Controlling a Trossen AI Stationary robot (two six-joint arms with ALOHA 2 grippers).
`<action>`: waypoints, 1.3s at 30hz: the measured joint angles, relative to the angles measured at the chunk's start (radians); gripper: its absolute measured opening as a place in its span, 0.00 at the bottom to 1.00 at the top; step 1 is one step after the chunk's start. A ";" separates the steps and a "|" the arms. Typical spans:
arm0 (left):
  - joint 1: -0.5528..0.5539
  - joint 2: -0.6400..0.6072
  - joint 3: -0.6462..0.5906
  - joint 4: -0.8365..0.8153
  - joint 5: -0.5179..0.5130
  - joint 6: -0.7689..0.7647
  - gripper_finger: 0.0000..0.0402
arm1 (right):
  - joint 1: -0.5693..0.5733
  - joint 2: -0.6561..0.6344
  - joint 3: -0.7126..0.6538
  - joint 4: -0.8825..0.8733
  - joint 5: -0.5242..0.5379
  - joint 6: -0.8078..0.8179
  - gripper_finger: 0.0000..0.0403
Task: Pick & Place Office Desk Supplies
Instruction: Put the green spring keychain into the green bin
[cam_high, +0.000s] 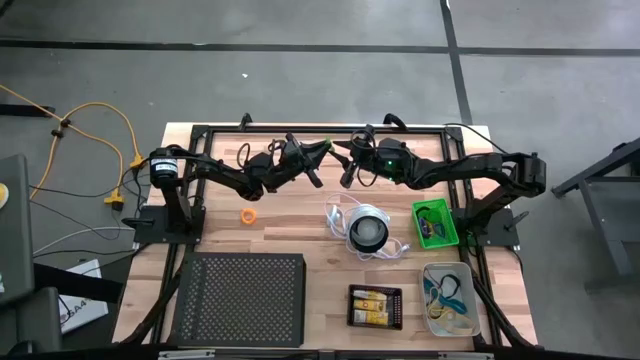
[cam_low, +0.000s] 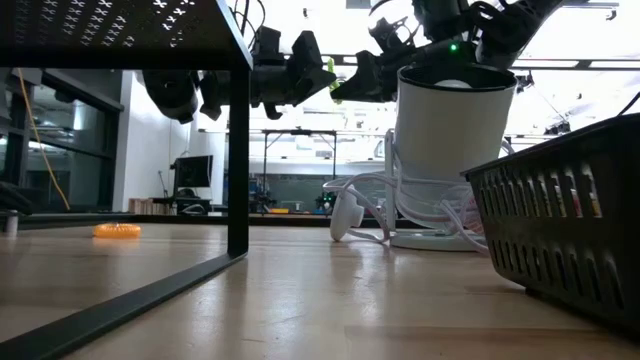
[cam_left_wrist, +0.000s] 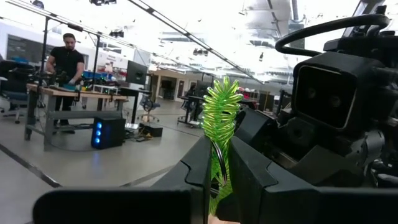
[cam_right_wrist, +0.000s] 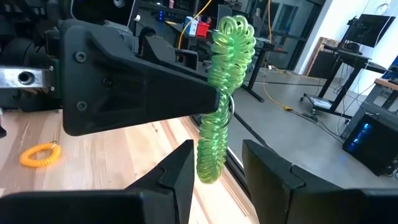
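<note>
A green coiled loop (cam_left_wrist: 221, 109) is held in the air above the table's far middle, with my left gripper (cam_left_wrist: 221, 171) shut on it. My right gripper (cam_right_wrist: 217, 180) faces it from the right, open. The loop's lower end (cam_right_wrist: 208, 165) hangs between the right gripper's two fingers; whether it touches one of them I cannot tell. In the high view both grippers meet at the far edge, left (cam_high: 322, 150) and right (cam_high: 345, 163). An orange loop (cam_high: 248, 214) lies flat on the wood left of centre. My left gripper pinches the green loop near its middle (cam_left_wrist: 219, 146) between its two fingers. The fingers reach in roughly level from the table's left and lie across the loop. The loop stands upright in the hold, one end above the fingers and one below, clear of the table.
A round white-and-black object (cam_high: 367, 230) with a white cord stands right of centre. A green tray (cam_high: 435, 222) and a clear tray (cam_high: 448, 298) sit at the right. A black tray (cam_high: 375, 305) holds yellow packs. A black perforated stand (cam_high: 240, 298) fills the near left.
</note>
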 joint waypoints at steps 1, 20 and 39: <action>0.000 0.000 0.000 -0.001 0.000 0.000 0.09 | 0.000 0.000 0.000 0.000 0.000 0.000 0.31; -0.001 0.000 0.000 -0.009 -0.003 0.003 0.09 | 0.000 0.000 0.000 -0.002 0.003 -0.006 0.04; -0.002 0.000 -0.001 -0.037 0.002 0.038 0.21 | 0.102 -0.164 0.000 -0.263 0.348 0.002 0.02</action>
